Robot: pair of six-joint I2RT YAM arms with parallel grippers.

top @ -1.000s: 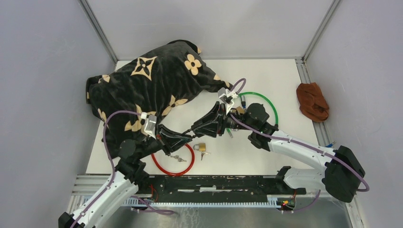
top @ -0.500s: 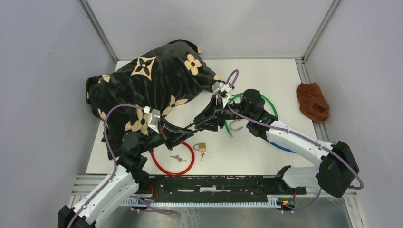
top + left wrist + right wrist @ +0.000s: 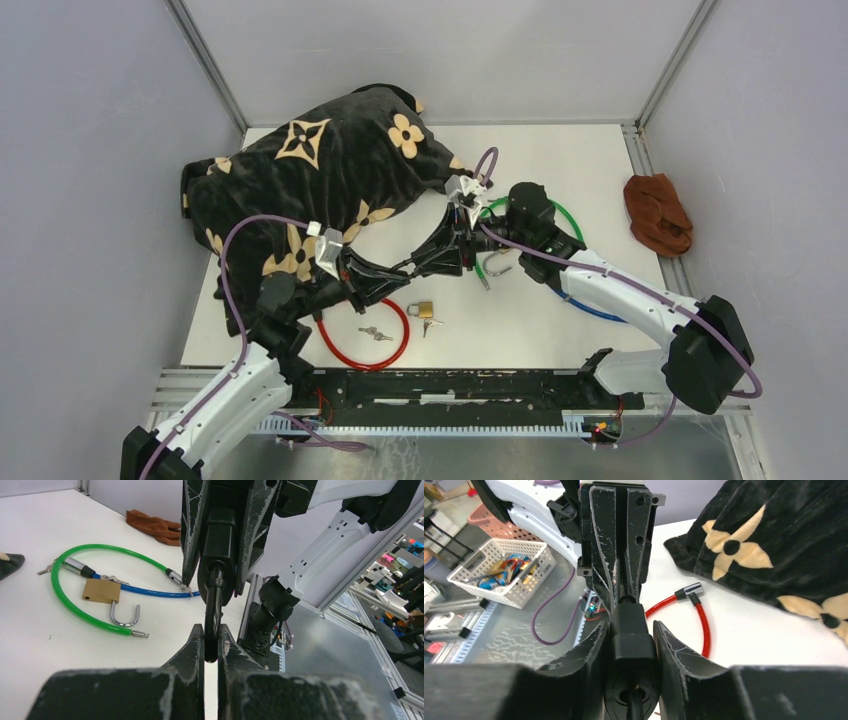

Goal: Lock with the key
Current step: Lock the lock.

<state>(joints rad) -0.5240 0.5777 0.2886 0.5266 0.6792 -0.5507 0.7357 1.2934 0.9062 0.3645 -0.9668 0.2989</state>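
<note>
Left jaws clamped on thin black cable (image 3: 212,615), right jaws flanking its black lock barrel (image 3: 626,630), grip unclear, open white worktop (image 3: 600,160) toward far-right corner, flowered black blanket (image 3: 320,170) over far-left

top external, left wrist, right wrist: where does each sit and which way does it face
top external: above and behind the bases, looking down on the table; left arm and right arm show.
left wrist: on the left arm, looking along the left end effector, shut on a black stem, toward the right arm, green cable and brass padlock.
right wrist: on the right arm, looking past the right end effector toward the left arm, red cable and patterned blanket.
shared: both wrist views show the black lock body.
</note>
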